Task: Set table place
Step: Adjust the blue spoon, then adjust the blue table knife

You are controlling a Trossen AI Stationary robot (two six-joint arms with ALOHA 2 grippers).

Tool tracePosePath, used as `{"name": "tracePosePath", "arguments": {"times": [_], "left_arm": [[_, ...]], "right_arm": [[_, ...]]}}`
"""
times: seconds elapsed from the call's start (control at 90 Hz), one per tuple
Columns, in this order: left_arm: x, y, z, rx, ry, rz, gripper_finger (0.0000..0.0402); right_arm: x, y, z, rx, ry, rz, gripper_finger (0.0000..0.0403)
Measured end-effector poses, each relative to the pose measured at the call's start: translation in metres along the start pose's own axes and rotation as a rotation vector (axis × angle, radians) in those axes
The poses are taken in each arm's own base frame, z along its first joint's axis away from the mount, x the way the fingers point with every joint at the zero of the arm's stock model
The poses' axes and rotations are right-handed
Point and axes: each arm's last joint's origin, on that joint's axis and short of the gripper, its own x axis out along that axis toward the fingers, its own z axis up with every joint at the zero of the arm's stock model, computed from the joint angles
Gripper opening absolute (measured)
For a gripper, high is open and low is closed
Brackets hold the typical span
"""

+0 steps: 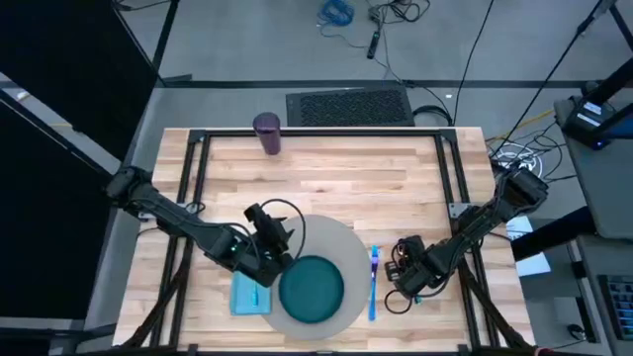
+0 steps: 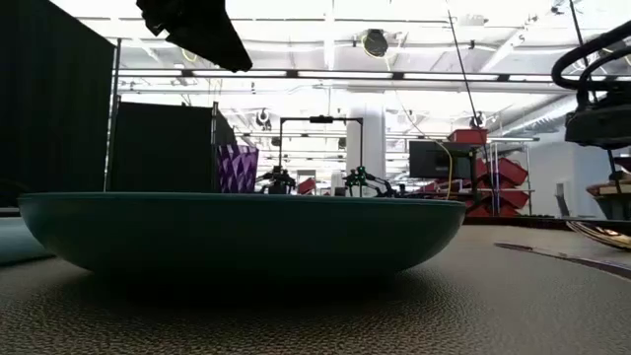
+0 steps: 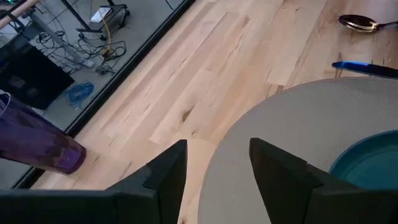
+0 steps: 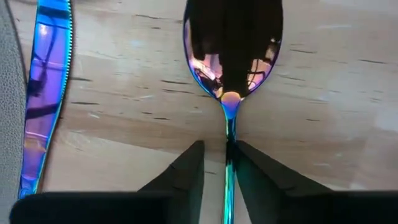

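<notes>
The right gripper (image 4: 217, 163) is seen low over the table (image 1: 336, 173), its two fingers narrowly parted with the thin handle of the spoon (image 4: 231, 59) running between them; whether the pads press on the handle cannot be told. In the high view this gripper (image 1: 407, 269) is found at about 3 o'clock from the plate (image 1: 312, 288), just outside the mat (image 1: 341, 242), and the knife (image 1: 373, 282) is laid between the two, along the mat's edge. The spoon's shiny bowl is pointed away from the gripper, flat on the wood, with the knife beside it.

The left gripper (image 3: 214, 171) is held above the mat's rim at about 10 o'clock from the plate, its fingers spread apart and nothing gripped between them. The napkin (image 1: 249, 295) is placed at 9 o'clock, just beside the mat. The cup (image 1: 266, 133) is stood upright well apart, at about 11 o'clock, near the table's far edge.
</notes>
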Motion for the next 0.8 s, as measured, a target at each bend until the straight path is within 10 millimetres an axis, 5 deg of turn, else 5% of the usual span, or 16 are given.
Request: {"name": "tracePosePath", "arguments": {"times": [0.489, 0.8], "left_arm": [[0.0, -0.001, 0.0, -0.006, 0.0, -0.007, 0.0162], [0.0, -0.001, 0.0, -0.005, 0.001, -0.008, 0.0162]], "right_arm": [[-0.015, 0.0, 0.018, -0.052, 0.019, 0.02, 0.0119], [-0.048, 0.021, 0.02, -0.137, -0.023, 0.151, 0.0119]]}}
